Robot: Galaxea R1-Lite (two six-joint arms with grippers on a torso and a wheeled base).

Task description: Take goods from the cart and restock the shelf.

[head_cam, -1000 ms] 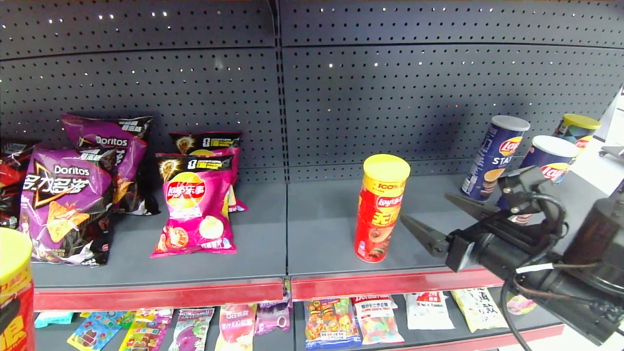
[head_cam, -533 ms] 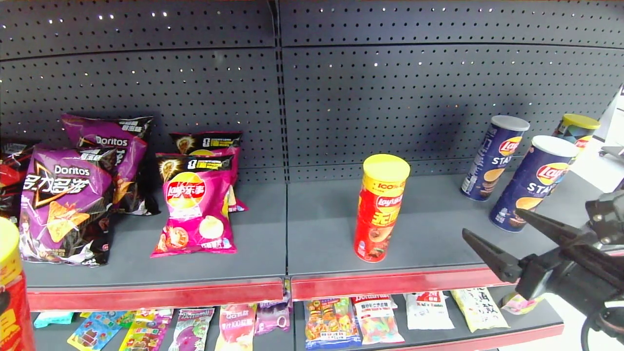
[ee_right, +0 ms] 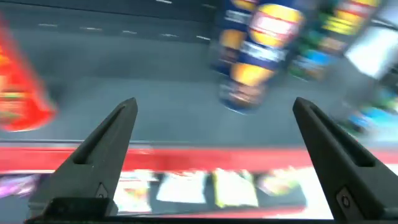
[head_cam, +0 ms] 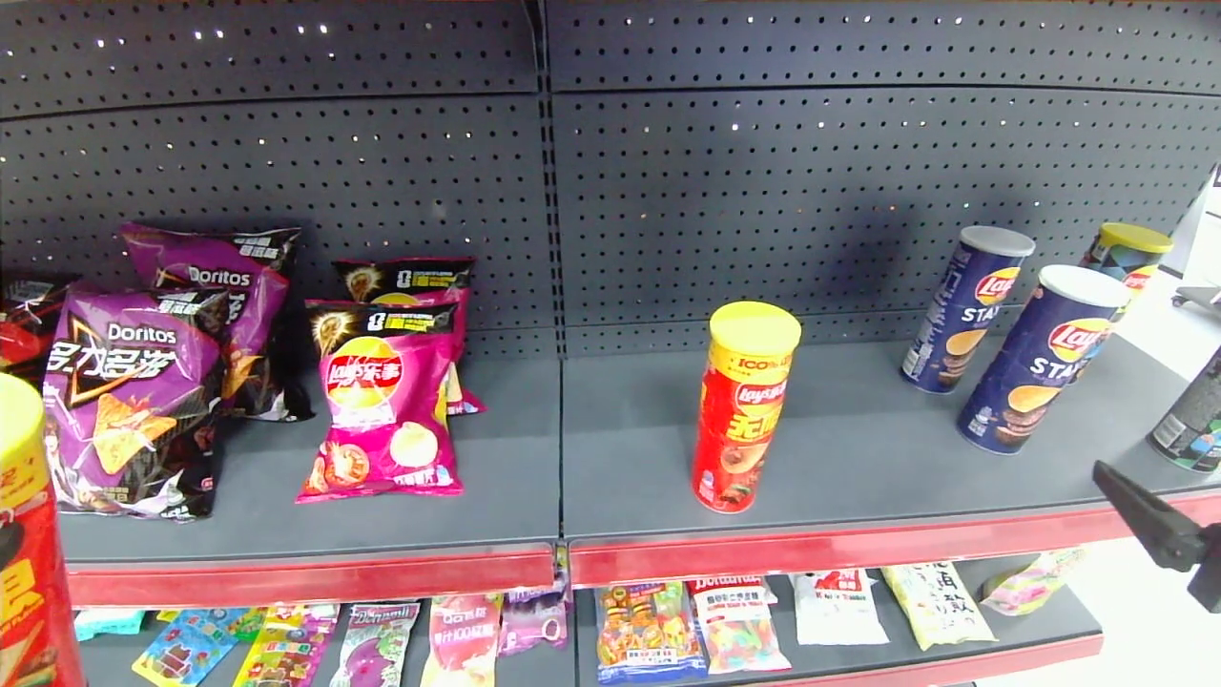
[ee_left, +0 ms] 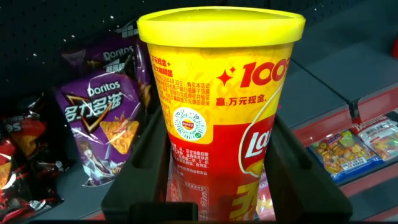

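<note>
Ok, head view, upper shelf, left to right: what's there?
Red bag → purple chip bags → pink chip bags → red can → rear blue can → front blue can → yellow-lid can → dark can.

— What's on the shelf [head_cam: 630, 458]?
— A red can [head_cam: 747, 410] stands upright near the middle of the grey board, close to its red front lip.
— Left of the can?
— Two pink bags [head_cam: 386, 420], one behind the other. Farther left are two purple bags [head_cam: 129, 401], and past those a red-black bag [head_cam: 19, 334].
— And right of it?
— Two blue cans [head_cam: 1040, 358], standing close together. A yellow-lidded can [head_cam: 1127, 253] is behind them, and a dark can [head_cam: 1188, 425] sits farthest right, near the lip.
— Below the can?
— A lower shelf [head_cam: 1045, 625] with candy packets [head_cam: 649, 632] lying flat.
</note>
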